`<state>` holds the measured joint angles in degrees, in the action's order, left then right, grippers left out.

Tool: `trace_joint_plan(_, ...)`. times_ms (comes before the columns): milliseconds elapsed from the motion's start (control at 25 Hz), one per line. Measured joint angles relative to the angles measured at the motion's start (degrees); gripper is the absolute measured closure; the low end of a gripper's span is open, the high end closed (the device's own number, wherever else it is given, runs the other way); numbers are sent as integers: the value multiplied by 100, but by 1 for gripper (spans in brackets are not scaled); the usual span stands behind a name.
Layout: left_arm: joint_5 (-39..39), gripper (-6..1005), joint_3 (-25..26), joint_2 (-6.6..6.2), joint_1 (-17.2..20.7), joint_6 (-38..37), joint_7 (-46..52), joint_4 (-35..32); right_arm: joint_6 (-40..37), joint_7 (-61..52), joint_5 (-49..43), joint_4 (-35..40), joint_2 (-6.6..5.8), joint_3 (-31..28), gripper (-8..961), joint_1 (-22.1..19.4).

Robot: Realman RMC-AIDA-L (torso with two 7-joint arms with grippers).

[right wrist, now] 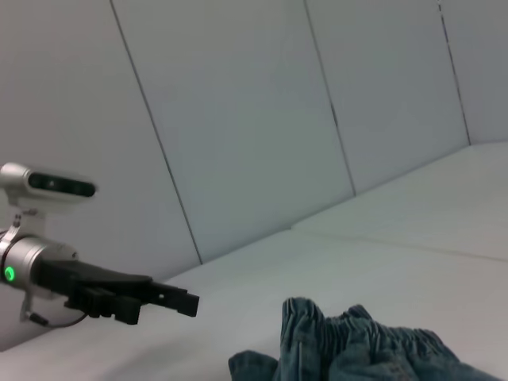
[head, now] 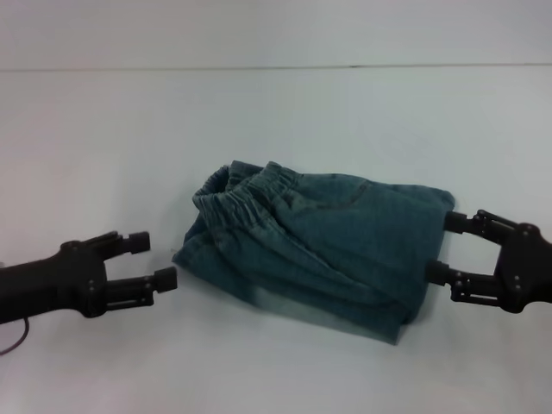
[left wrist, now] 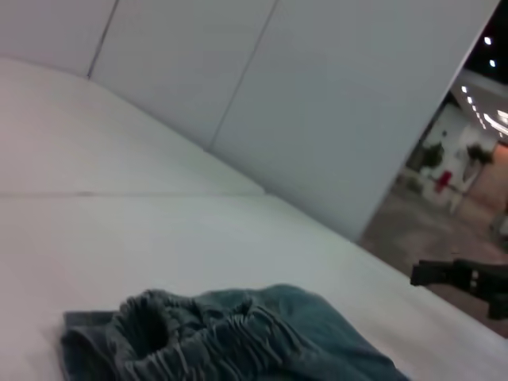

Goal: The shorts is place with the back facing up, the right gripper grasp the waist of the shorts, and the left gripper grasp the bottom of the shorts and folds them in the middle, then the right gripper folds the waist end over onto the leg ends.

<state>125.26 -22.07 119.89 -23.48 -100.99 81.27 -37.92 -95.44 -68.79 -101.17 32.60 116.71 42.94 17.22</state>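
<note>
Shorts [head: 323, 250] are seen in the head view as a folded bundle lying on the white table [head: 129, 129], a little toward four o'clock of the picture's centre. The waist [head: 250, 197], puckered and gathered, is turned toward ten o'clock of the bundle, on top of the denim layers beneath it. The left gripper [head: 153, 260] is held at nine o'clock of the shorts, near them but apart, with its two fingers spread and nothing between them. The right gripper [head: 444, 247] is placed at three o'clock, its two fingers apart, one tip just below the upper corner of the bundle's edge and the other about midway down it; whether the cloth is touched cannot be told, and no cloth is clamped.

From the left wrist, the waist [left wrist: 214, 337] is shown at six o'clock of the frame, ruffled, with denim rising behind it. The right gripper [left wrist: 421, 274] is seen at four o'clock, well beyond the shorts [left wrist: 317, 333]; its spread cannot be told here.

From the right wrist, the shorts [right wrist: 357, 349] are found at six o'clock with the gathered band [right wrist: 397, 340] uppermost. The left gripper [right wrist: 186, 302] is seen at eight o'clock, off the cloth, extended from a silver cuff [right wrist: 20, 262] bearing a green light.
</note>
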Motion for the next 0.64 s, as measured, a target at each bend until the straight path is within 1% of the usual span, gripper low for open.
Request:
trace_joint_plan(160, 96, 62, -108, -38, -122, 13, 130, -13, 41, -20, -72, -11, 0, 18, -6, 59)
trace_joint_plan(640, 104, 62, -137, -64, -263, 100, 189, -21, 53, -21, -188, -17, 0, 32, -6, 104)
